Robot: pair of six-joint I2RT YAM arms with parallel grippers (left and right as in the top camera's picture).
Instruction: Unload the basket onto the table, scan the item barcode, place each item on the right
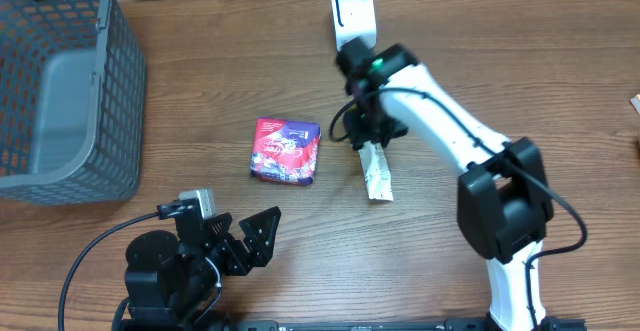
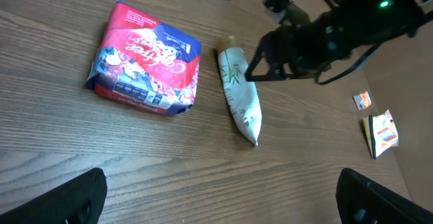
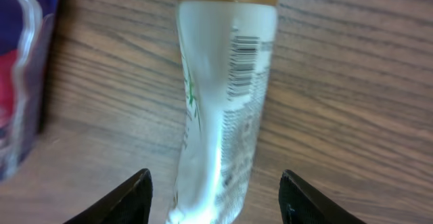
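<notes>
Overhead: white soft tube with gold cap (image 1: 377, 171) lies flat near the white upright scanner (image 1: 352, 13); left gripper (image 1: 245, 236) sits spread, empty. Left wrist: tube flat on wood. Right wrist: my right gripper (image 3: 216, 183) stands released astride it; I'd clamp clear of the barcode (image 3: 243, 65).

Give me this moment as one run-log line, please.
right claw: open, astride tube, no contact | tube: flat on table, barcode up | left claw: open, idle | scanner: untouched

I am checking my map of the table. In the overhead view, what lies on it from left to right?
The basket, the packet, the tube. I leave out the scanner: it overlaps the tube sideways.
</notes>
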